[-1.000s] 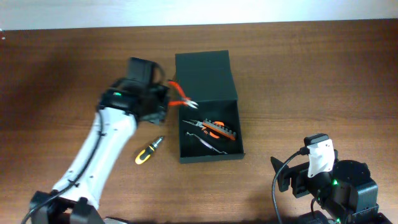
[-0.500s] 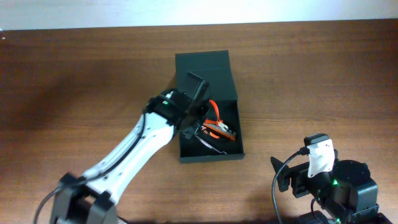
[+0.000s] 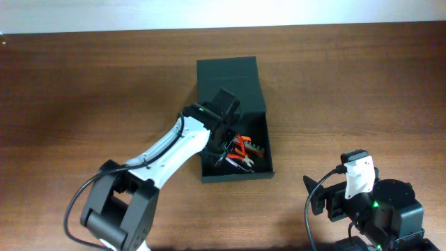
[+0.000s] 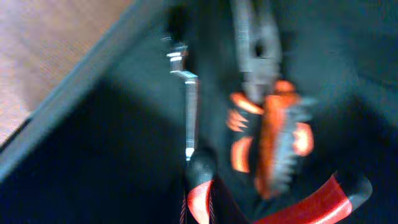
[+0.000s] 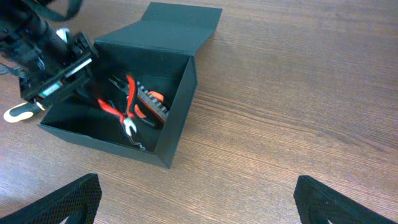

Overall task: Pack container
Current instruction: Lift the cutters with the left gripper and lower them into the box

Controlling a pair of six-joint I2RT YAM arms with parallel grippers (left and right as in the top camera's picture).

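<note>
One matte dark rectangular container [image 3: 228, 77], left gripper [image 3: 224, 143] clenched on glossy red-handled pliers [image 5: 129, 115] inside; right gripper [image 5: 196, 183] spread wide, empty.

Brown wood-grain surface [image 3: 348, 90]
Its grain runs side to side in the overhead view; a pale strip [image 3: 104, 14] borders the far edge.

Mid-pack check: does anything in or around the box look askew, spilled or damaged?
Nothing looks spilled or damaged. The box sits open, lid folded back. Inside, the red-handled pliers sit slanted over the other tools, a loose pile rather than a neat row.
</note>
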